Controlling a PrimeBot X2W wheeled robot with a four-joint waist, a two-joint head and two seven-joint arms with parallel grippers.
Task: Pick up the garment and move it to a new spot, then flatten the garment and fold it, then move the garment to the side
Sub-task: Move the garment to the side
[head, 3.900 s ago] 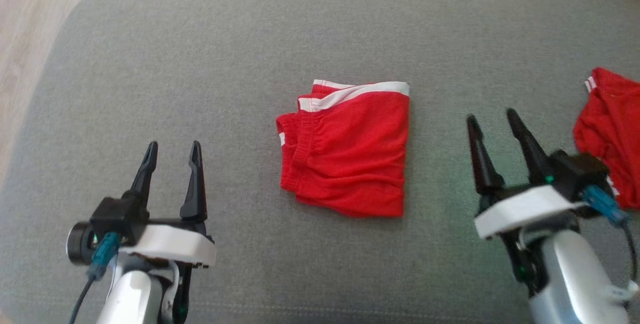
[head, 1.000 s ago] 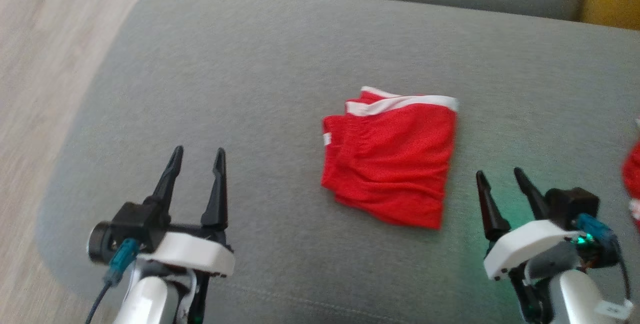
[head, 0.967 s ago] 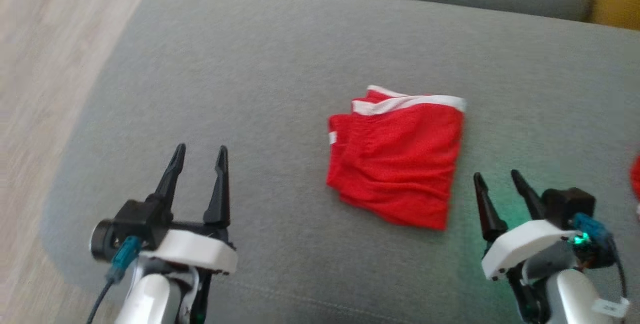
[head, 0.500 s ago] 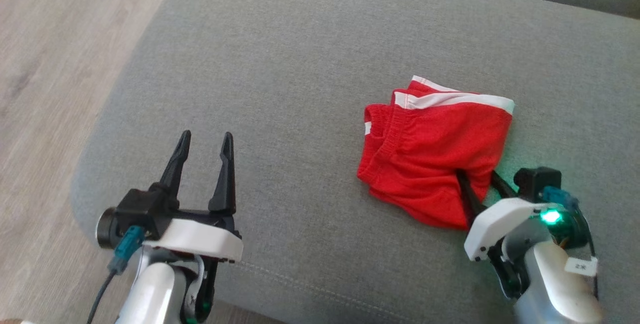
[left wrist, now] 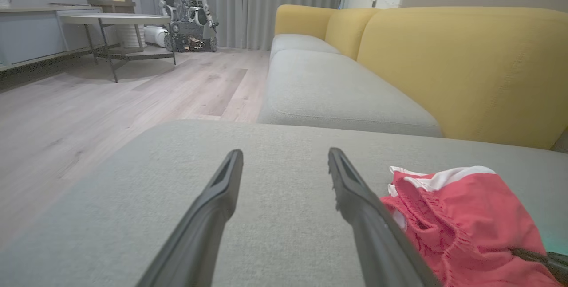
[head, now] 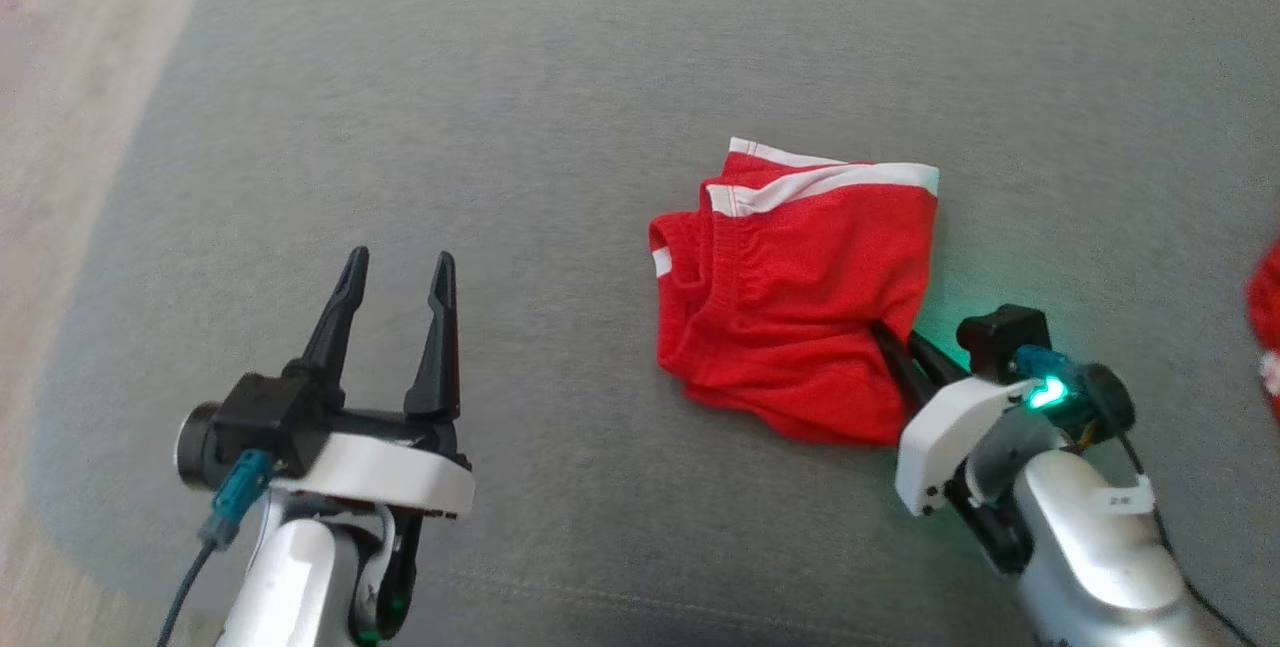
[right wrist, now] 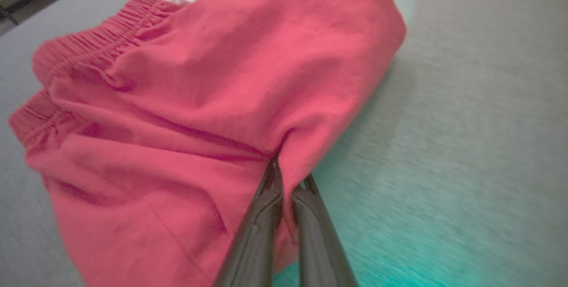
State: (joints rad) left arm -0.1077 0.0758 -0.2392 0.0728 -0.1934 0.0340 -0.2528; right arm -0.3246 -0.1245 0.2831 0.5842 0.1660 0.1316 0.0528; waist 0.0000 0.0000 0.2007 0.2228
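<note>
The grey woven-fabric seat cushion takes up most of the head view. A pale wood-plank floor lies beyond its left edge. In the left wrist view, a yellow upholstered sofa backrest stands behind the row of cushions.

The folded red mesh-fabric shorts with white trim lie on the cushion, right of centre in the head view. The white-banded edge is on the far side and the gathered elastic waistband is on the left.

The left gripper is at the lower left over bare cushion, well apart from the shorts. Its two dark fingers are spread, with nothing between them.

The right gripper is at the near right corner of the shorts. Its fingers are pressed together, clamped on a pinch of the red fabric. In the right wrist view, creases run outward from the pinch.

A second red cloth piece is cut off by the right edge of the head view.

A green indicator lamp is lit on the right wrist and tints the cushion beside it.
</note>
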